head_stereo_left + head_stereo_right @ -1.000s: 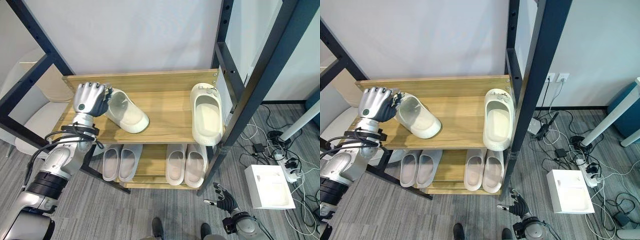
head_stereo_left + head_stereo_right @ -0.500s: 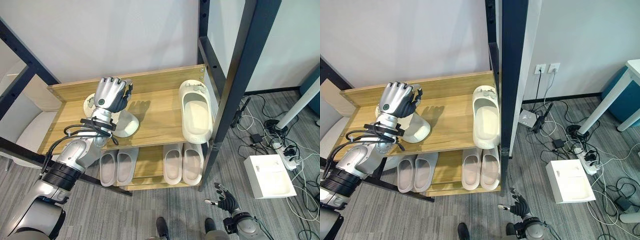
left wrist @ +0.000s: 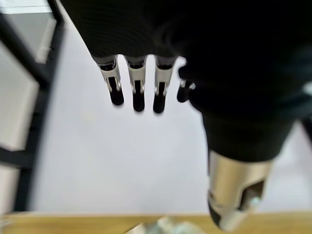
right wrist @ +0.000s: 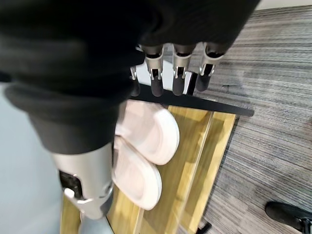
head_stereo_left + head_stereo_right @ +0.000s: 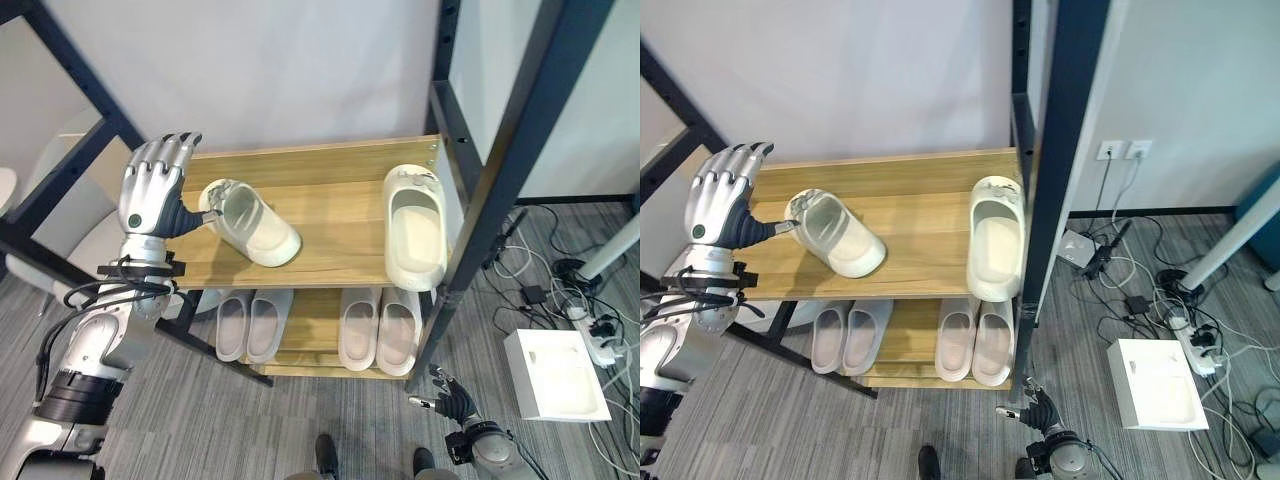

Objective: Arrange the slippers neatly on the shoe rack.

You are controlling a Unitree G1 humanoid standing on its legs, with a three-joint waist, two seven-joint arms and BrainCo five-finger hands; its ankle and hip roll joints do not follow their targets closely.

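Now left hand (image 5: 150, 190) open; thumb near tilted slipper (image 5: 252, 223) toe.

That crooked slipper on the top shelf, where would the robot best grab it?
Probably at the toe end of the crooked slipper, coming from the robot's left. Its closed toe end faces the left hand, whose straight fingers are beside it, and the raised rim offers an edge to pinch.

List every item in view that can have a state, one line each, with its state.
Left robot hand: open, fingers straight, raised beside the angled slipper.
Right robot hand: open, low near the floor.
Angled slipper: on the top shelf, lying askew.
Straight slipper: on the top shelf, heel at the front edge.
Left lower pair: side by side on the lower shelf.
Right lower pair: side by side on the lower shelf.
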